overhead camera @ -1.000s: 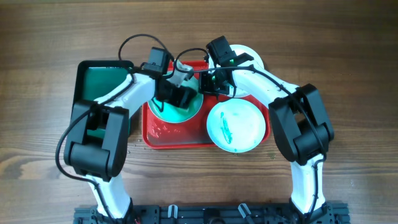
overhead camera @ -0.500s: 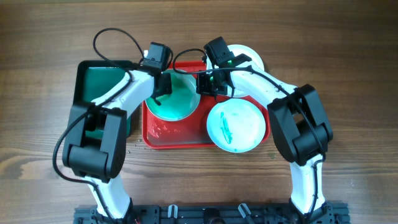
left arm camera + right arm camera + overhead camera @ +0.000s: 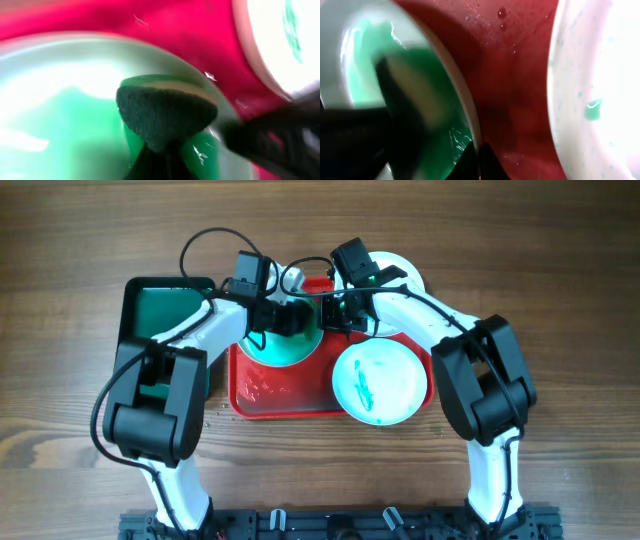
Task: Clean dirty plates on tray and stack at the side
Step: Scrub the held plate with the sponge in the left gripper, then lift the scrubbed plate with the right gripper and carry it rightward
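The red tray (image 3: pixel 262 398) holds three plates. The left plate (image 3: pixel 272 352) is smeared all over with teal-green. My left gripper (image 3: pixel 291 318) is shut on a dark green sponge (image 3: pixel 165 112) and presses it onto this plate (image 3: pixel 60 115). My right gripper (image 3: pixel 335 314) is shut on the same plate's right rim (image 3: pixel 470 125), fingertips (image 3: pixel 479 157) pinching it. The second plate (image 3: pixel 378 383), white with a teal smear, lies at the tray's right front. A third white plate (image 3: pixel 404 272) lies behind the right arm, mostly hidden, and also shows in the right wrist view.
A smaller dark green tray (image 3: pixel 160 315) stands left of the red tray on the wooden table (image 3: pixel 80 240). Droplets lie on the red tray floor (image 3: pixel 515 75). Both arms crowd the tray's back edge.
My left gripper swept the sponge to the plate's left side and has come back right to its far right part. The right gripper has held the rim unmoved.
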{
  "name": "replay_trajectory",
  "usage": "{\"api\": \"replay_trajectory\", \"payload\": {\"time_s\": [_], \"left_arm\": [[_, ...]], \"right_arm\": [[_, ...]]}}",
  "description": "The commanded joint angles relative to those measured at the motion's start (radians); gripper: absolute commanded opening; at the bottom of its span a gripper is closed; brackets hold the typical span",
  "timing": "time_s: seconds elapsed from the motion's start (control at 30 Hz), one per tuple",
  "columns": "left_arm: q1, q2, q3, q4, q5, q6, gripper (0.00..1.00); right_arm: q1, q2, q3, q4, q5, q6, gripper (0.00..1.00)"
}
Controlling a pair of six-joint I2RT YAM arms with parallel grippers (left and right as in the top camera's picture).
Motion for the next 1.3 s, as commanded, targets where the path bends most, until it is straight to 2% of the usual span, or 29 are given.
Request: {"api": "replay_trajectory", "payload": {"time_s": [0.0,0.03,0.07,0.13,0.17,0.23,0.3,0.53,0.6,0.77,0.93,1.03,1.13,1.27], "left_arm": [[0.005,0.024,-0.003,0.031,-0.514,-0.163,0.04],[0.006,0.024,-0.003,0.010,-0.616,-0.244,0.04],[0.006,0.024,-0.003,-0.025,-0.659,-0.311,0.04],[0.006,0.024,-0.003,-0.148,-0.632,-0.449,0.04],[0.006,0.024,-0.003,-0.196,-0.566,-0.476,0.04],[0.006,0.024,-0.003,-0.233,-0.435,-0.476,0.04],[0.006,0.024,-0.003,-0.224,-0.385,-0.476,0.04],[0.010,0.016,0.012,-0.221,-0.355,-0.475,0.04],[0.048,-0.085,0.140,-0.342,-0.349,-0.463,0.04],[0.108,-0.225,0.237,-0.420,-0.348,-0.463,0.04],[0.156,-0.328,0.237,-0.469,-0.349,-0.463,0.04],[0.159,-0.325,0.237,-0.500,-0.349,-0.464,0.04],[0.158,-0.321,0.233,-0.531,-0.349,-0.464,0.04],[0.158,-0.321,0.225,-0.543,-0.348,-0.465,0.04]], "right_arm": [[0.001,0.011,-0.003,-0.001,-0.001,0.007,0.04],[0.001,0.011,-0.003,0.000,-0.001,0.007,0.04],[0.001,0.011,-0.003,0.000,-0.001,0.007,0.05],[0.001,0.011,-0.003,-0.002,-0.002,0.008,0.04],[0.006,0.011,-0.008,-0.005,-0.003,0.034,0.04],[0.032,0.011,-0.035,0.028,0.006,0.067,0.04],[0.048,0.011,-0.044,0.044,0.030,0.097,0.05],[0.055,0.050,-0.047,0.052,0.012,0.166,0.04],[0.033,0.046,-0.047,0.050,-0.032,0.154,0.04],[0.029,-0.007,-0.046,0.035,-0.030,0.079,0.04],[0.031,-0.139,-0.046,-0.043,0.115,-0.020,0.04],[0.045,-0.243,-0.046,-0.128,0.342,-0.120,0.05],[0.077,-0.324,-0.046,-0.192,0.594,-0.171,0.04],[0.151,-0.375,-0.046,-0.215,0.831,-0.206,0.04]]}}
